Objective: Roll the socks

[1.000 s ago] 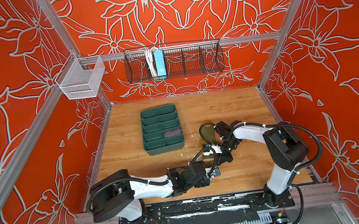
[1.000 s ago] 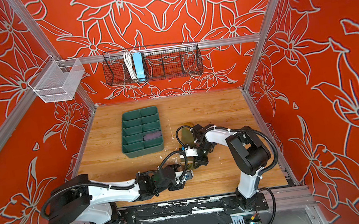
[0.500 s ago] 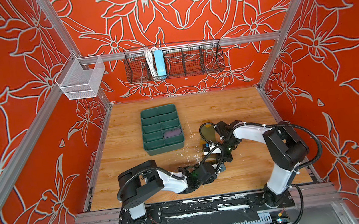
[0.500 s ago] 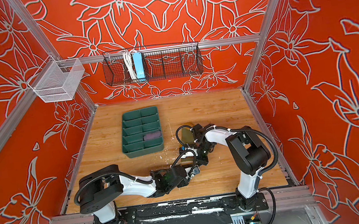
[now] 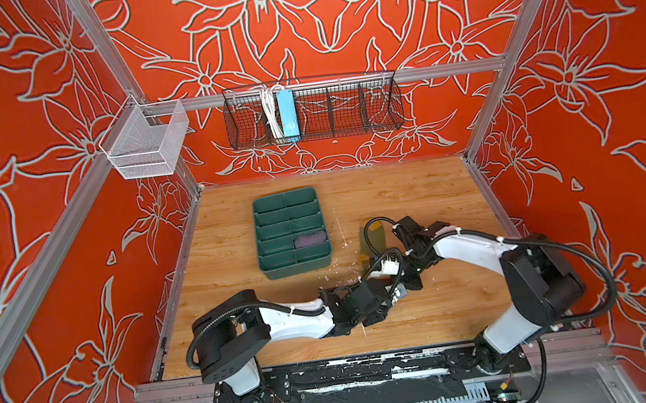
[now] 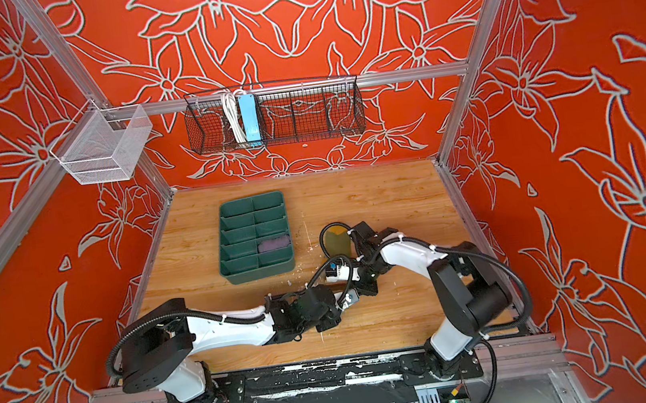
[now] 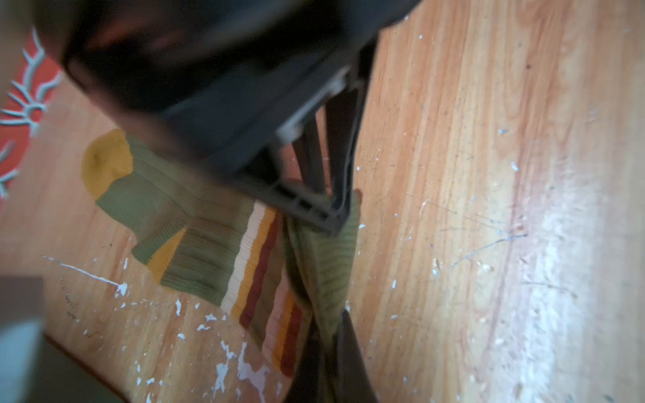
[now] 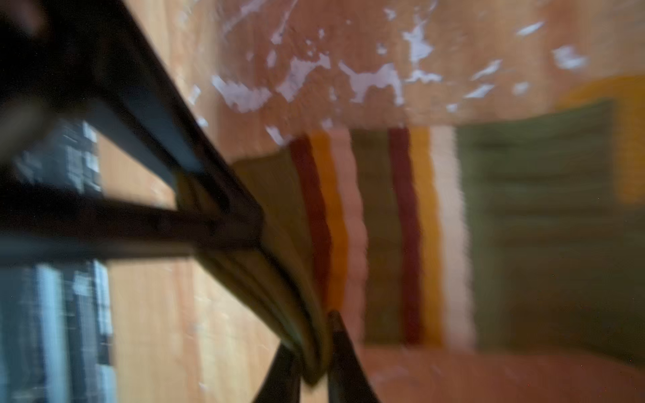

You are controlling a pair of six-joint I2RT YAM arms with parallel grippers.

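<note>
Scuffed wood table [image 5: 396, 197]. On it olive sock [image 7: 206, 254], just right of green tray [image 5: 296, 270], mustard toe toward back wall, striped cuff end bunched into fold. Jaws of left gripper [image 7: 330, 324] closed tight on that fold. Jaws of right gripper [image 8: 314, 345] almost closed, same fold pinched between them, near left's tips. Bundled purple sock [image 5: 309, 239] in tray, right compartment, second row from front
</note>
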